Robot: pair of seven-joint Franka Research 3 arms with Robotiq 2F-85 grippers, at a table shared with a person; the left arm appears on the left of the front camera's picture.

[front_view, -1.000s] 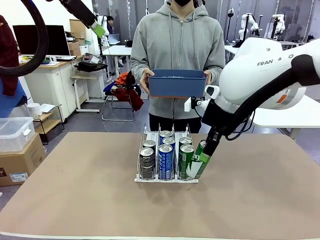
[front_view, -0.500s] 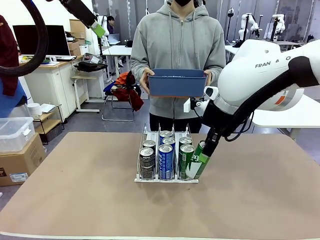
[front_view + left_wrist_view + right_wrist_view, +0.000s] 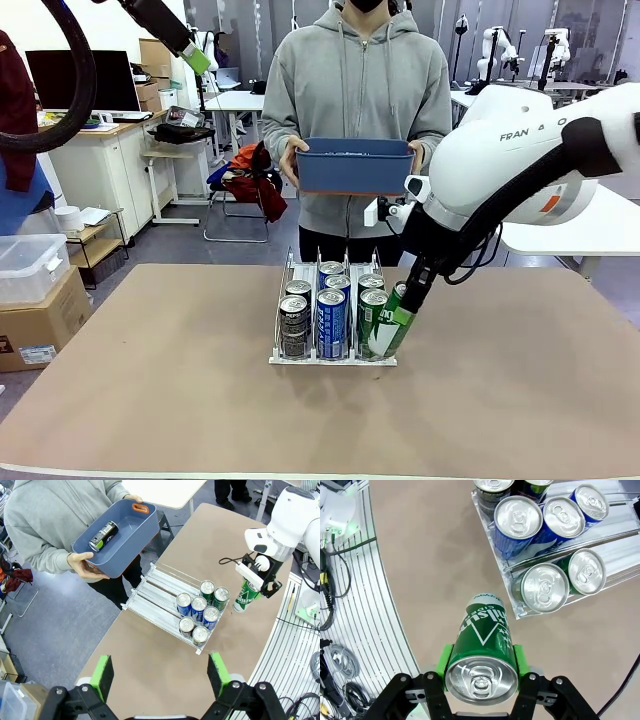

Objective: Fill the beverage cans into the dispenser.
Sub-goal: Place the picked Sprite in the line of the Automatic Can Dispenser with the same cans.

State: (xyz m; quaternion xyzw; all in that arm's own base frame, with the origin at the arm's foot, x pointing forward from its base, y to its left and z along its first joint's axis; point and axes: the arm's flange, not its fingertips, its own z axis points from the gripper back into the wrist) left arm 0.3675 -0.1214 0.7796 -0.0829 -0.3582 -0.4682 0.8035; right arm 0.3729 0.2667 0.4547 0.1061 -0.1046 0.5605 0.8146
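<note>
Grips a tilted green can [image 3: 482, 625] in the right gripper [image 3: 481, 662], mid-frame, just right of the dispenser [image 3: 300, 359]; holds the left gripper [image 3: 160, 676] open. Could clip its outer edge or topple loaded cans [image 3: 331, 322] if lowered askew.

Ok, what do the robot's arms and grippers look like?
The right arm is a rounded white shell with dark lettering, an orange patch and black cables at the wrist. Both the left gripper and right gripper are black with two fingers and bright green pads.
</note>
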